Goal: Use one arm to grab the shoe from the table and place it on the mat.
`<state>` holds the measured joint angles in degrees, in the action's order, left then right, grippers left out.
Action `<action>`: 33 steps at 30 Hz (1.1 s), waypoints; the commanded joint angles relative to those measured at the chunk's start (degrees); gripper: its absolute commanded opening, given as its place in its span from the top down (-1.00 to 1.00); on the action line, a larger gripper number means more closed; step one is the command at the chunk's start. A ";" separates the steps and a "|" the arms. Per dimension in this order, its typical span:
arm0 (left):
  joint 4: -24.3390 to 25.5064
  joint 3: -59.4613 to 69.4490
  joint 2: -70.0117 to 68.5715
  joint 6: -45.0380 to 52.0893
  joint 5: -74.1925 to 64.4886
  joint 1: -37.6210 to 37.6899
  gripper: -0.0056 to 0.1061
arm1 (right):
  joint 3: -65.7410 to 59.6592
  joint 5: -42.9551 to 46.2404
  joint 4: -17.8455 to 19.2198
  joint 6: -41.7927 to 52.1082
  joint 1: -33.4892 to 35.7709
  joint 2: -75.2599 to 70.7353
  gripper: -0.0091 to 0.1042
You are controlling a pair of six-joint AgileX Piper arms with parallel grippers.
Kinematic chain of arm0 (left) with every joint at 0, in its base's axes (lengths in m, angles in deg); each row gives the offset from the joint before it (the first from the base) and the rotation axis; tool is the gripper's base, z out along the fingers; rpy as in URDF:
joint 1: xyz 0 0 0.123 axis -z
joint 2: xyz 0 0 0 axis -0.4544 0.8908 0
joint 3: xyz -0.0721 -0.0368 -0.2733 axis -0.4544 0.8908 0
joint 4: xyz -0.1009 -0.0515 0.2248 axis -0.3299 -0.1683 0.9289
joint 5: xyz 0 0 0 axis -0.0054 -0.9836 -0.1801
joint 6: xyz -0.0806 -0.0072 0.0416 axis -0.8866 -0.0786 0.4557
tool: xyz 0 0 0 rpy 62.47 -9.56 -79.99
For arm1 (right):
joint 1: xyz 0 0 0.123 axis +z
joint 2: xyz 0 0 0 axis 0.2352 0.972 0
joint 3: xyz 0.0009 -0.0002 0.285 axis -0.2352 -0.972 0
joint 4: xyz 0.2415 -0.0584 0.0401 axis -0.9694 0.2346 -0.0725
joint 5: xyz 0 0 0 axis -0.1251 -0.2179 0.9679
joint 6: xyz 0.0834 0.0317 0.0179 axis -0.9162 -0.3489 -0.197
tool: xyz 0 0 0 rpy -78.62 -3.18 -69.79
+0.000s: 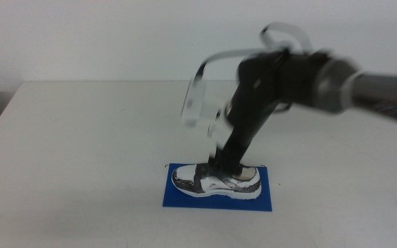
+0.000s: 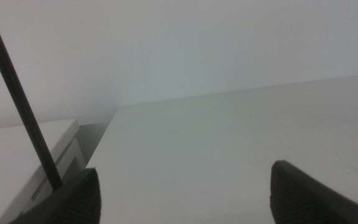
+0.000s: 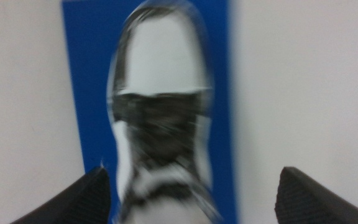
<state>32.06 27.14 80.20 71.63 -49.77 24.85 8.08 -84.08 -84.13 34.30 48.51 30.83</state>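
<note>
Your right gripper (image 3: 188,193) wide open over the shoe (image 1: 218,181), gripping nothing, shoe flat on the mat (image 1: 267,198) lower centre of frame, left gripper (image 2: 185,193) open, bottom-left corner, idle.

Illumination is even and diffuse. The arm (image 1: 281,83) is motion-blurred in the middle view; the shoe (image 3: 160,118) is smeared in the right wrist view. Shadows on the desk (image 1: 81,138) are faint.

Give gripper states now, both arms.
Left gripper: open, empty, waiting at table edge.
Right gripper: open, above shoe on mat.
</note>
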 commanded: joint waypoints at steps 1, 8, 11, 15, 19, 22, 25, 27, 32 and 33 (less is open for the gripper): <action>-0.49 0.29 -0.41 -0.37 4.65 0.29 -0.78 | 1.53 1.29 0.48 -3.30 -1.78 -8.37 -0.78; -0.49 0.29 -0.41 -0.37 4.65 0.29 -0.78 | 0.49 1.94 9.93 -26.95 -8.47 -23.68 -0.78; -0.49 0.29 -0.41 -0.37 4.65 0.29 -0.78 | -4.88 6.16 13.04 -36.54 -12.81 -31.24 -0.78; -0.49 0.29 -0.41 -0.37 4.65 0.29 -0.78 | -14.89 13.78 13.99 -43.13 -18.90 -42.74 -0.78; -0.49 0.29 -0.41 -0.37 4.65 0.29 -0.78 | -25.36 17.89 13.93 -44.23 -23.41 -52.73 -0.78; -0.49 0.29 -0.41 -0.37 4.65 0.29 -0.78 | -32.90 17.50 13.90 -44.28 -25.22 -59.97 -0.78; -0.49 0.29 -0.41 -0.37 4.65 0.29 -0.78 | -38.47 17.48 13.14 -44.28 -25.40 -66.26 -0.78; -0.49 0.29 -0.41 -0.37 4.65 0.29 -0.78 | -42.36 18.57 11.86 -44.28 -25.40 -70.31 -0.78; -0.49 0.29 -0.41 -0.37 4.65 0.29 -0.78 | -55.72 29.04 10.67 -44.28 -25.40 -82.54 -0.78; -0.49 0.29 -0.41 -0.37 4.65 0.29 -0.78 | -58.66 31.71 10.74 -44.28 -25.40 -85.14 -0.78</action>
<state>32.06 27.14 80.20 71.63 -49.77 24.85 -49.08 -60.64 -73.63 -10.17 23.55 -51.98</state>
